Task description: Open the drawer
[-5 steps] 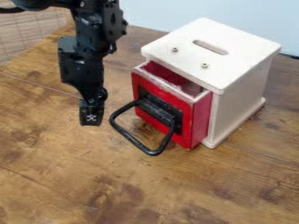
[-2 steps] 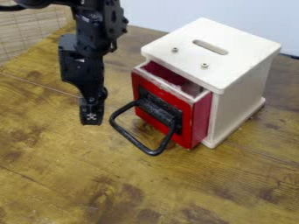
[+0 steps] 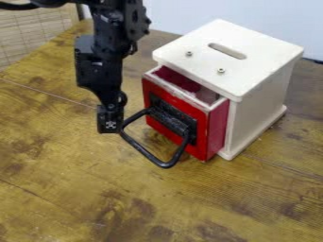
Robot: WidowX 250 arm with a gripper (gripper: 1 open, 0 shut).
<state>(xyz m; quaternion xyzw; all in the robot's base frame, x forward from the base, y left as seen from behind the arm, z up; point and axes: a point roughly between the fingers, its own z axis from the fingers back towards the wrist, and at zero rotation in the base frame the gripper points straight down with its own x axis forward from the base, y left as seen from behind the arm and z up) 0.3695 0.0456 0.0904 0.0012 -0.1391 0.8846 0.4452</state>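
Red-fronted, the drawer (image 3: 175, 112) stands partly out of its white box (image 3: 233, 71), toward the worktop's (image 3: 139, 203) far right corner; more pulling seems left. By the black handle (image 3: 154, 153), the jaws' opening can't be made out.

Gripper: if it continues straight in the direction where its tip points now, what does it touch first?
The gripper points down, so likely the wooden table top. The drawer's black handle seems just beside that line, though depth is unclear.
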